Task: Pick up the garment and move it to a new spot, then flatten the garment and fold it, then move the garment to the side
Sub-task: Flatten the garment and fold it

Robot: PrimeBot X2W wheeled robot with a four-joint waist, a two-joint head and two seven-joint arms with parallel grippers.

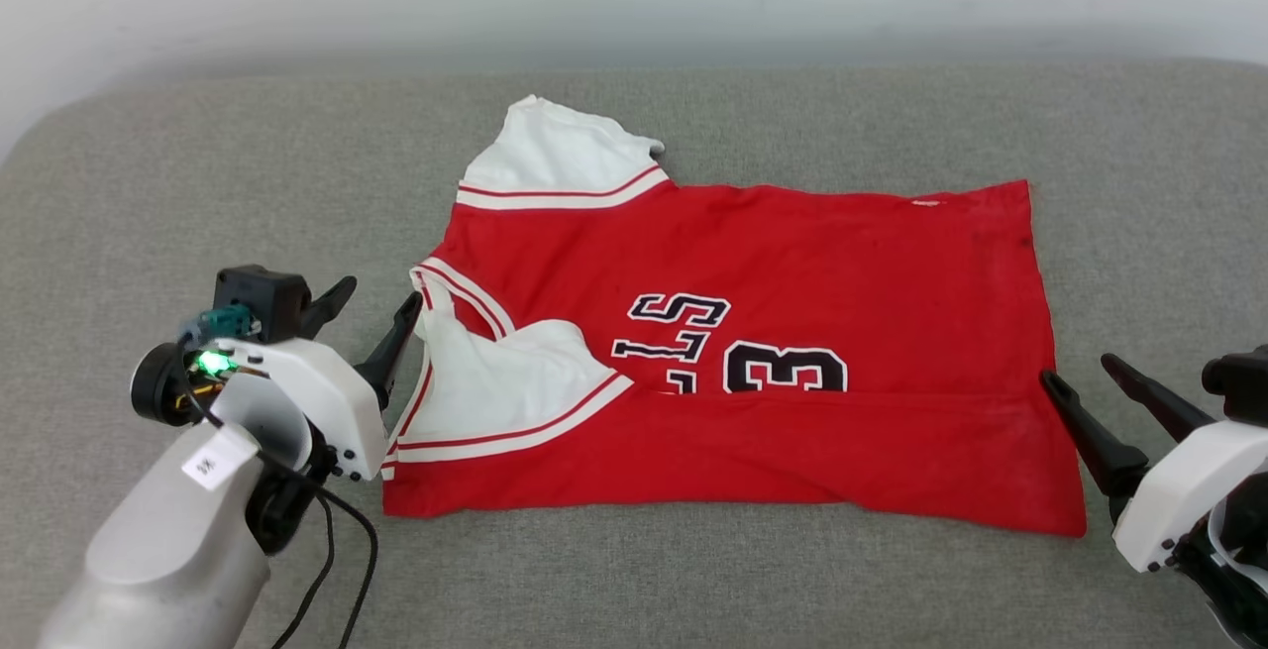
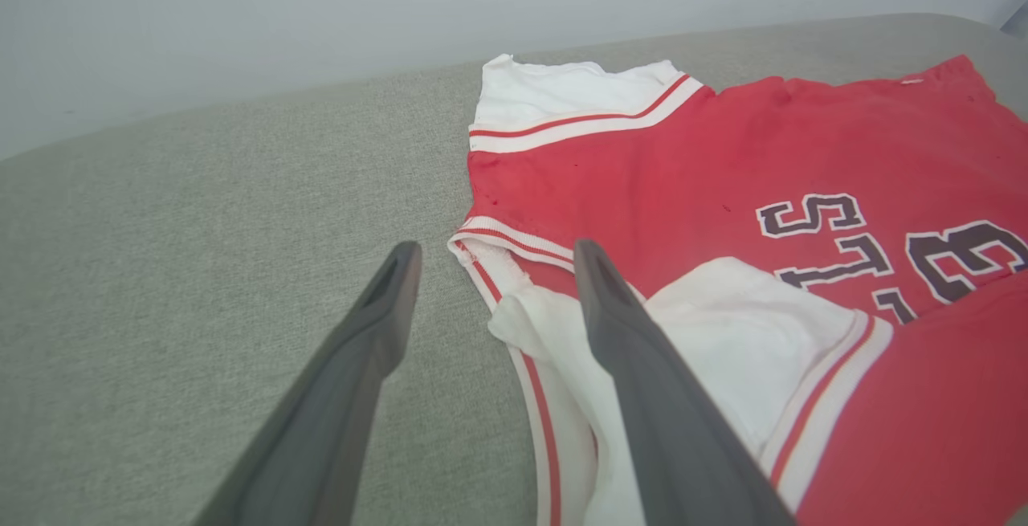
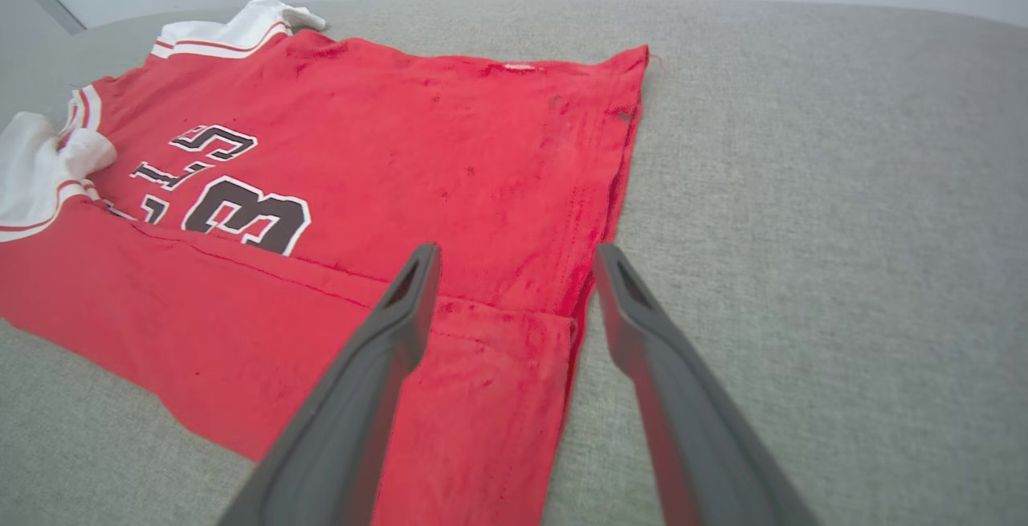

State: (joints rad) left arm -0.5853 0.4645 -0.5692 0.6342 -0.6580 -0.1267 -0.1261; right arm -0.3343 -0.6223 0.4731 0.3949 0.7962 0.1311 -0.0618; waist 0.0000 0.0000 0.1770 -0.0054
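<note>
Left hand [image 1: 380, 292], right hand [image 1: 1079, 369]: I'm holding both spread beside the red jersey [image 1: 792, 272] lying on the grey cushion [image 1: 198, 183]; near edge looks folded over, more folding and side move pending.

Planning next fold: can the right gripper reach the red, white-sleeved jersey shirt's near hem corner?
Probably yes: the right gripper, jaws open, sits beside the hem of the red jersey shirt; nothing lies between.
</note>
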